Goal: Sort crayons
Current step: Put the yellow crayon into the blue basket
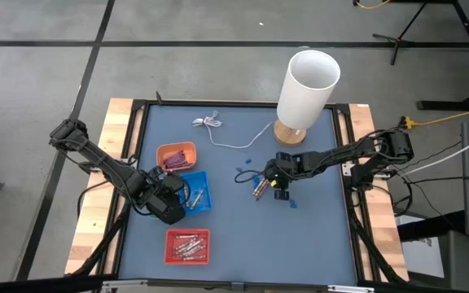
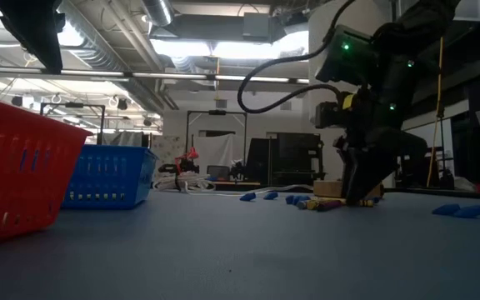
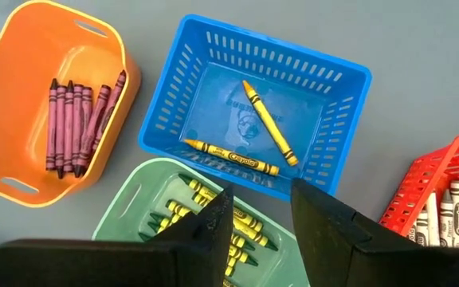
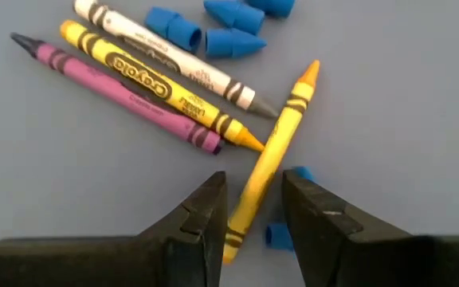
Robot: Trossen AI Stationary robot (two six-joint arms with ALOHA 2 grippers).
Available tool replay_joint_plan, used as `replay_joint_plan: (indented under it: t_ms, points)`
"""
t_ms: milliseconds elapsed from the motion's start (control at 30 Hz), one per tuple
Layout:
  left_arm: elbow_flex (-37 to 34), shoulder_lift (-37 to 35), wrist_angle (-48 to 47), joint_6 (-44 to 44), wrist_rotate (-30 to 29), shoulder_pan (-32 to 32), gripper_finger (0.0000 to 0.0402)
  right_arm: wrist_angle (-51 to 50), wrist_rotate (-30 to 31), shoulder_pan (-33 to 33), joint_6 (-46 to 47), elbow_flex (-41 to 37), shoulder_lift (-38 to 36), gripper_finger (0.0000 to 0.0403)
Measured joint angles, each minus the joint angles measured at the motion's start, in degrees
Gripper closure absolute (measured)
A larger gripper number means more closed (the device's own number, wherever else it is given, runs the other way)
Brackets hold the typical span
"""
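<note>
A blue-grey table top fills the middle of the high view, concrete floor all around it; at centre right the right gripper is down on a small cluster of loose crayons, and its wrist view shows a yellow-orange crayon running between the two dark fingers, the jaws parted around its lower end and not yet pinching; just beside it lie a white, a yellow and a purple stick, side by side, touching, with tiny blue bits scattered near; to do this well, I'd say close squarely on the paper wrap, lift straight up, and keep clear of the neighbouring tips so nothing rolls; left of centre the left gripper hovers over the baskets, fingers apart and empty; below it, the blue slotted basket holds two yellow crayons, the orange tub a neat row of purple ones, the pale green tub a heap of yellow, the red mesh basket whitish ones; everything waxy, slim, paper-sleeved; plastic walls smooth or perforated.
</note>
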Motion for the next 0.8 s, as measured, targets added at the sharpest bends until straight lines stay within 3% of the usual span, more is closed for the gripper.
replay_joint_plan:
  t_ms: [300,667,800]
  points:
    - [0.00,0.00,1.15,0.00,0.00,0.00,0.0291,-1.39,-0.06,0.00,0.46,0.07,0.00,0.0285]
    - [0.00,0.00,5.03,1.29,-4.78,0.00,0.0292,-1.53,-0.32,0.00,0.62,0.07,-0.04,0.0386]
    - [-0.01,0.00,9.28,7.08,-7.91,0.00,0.0292,-1.41,-0.14,0.00,0.62,0.07,-0.09,0.0394]
